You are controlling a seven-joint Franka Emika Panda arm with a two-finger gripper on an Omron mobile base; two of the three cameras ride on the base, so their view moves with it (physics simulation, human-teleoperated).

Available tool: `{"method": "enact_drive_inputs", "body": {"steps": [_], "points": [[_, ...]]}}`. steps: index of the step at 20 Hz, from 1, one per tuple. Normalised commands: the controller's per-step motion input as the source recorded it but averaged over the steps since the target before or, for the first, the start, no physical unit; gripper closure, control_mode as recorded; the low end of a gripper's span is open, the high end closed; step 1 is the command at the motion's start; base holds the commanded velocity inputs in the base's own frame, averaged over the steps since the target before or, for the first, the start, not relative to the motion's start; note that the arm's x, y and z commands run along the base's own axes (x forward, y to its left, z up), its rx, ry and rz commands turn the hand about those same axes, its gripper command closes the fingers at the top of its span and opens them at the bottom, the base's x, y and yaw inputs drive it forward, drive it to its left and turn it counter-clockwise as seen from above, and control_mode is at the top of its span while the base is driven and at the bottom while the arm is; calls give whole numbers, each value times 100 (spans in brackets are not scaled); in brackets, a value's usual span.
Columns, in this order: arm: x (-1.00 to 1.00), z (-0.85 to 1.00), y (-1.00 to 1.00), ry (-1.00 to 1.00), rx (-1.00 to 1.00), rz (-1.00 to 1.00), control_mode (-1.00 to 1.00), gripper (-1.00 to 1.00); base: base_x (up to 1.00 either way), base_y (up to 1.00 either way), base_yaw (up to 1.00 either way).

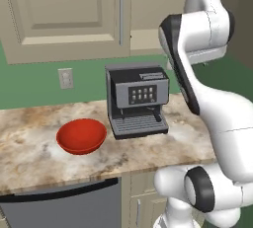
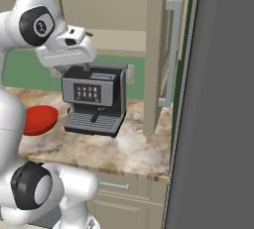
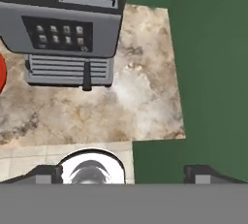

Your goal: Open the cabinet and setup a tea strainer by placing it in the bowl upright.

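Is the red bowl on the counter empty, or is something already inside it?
Empty. In the left base view the bowl stands upright on the counter and its red inside shows bare, with no strainer in it.

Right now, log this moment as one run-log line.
cabinet: right door open, left door shut | bowl: empty, on counter, left of coffee machine | gripper: open, holding nothing, above the counter

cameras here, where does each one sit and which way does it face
Left base view: behind the arm's left, looking forward and down at the bowl, coffee machine and cabinet; the arm rises lower right.
Right base view: behind its right, same machine and bowl; the arm rises lower left.
Hand view: on the hand, looking down at the counter; claw tips at bottom.
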Motion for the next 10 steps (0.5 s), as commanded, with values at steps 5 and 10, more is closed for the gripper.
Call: {"method": "enact_drive_inputs", "body": {"steps": [5,10], "points": [[16,6,45,-40,35,-26,-100,-100,0,0,0],[7,33,82,-25,3,-11,-100,-100,0,0,0]]}}
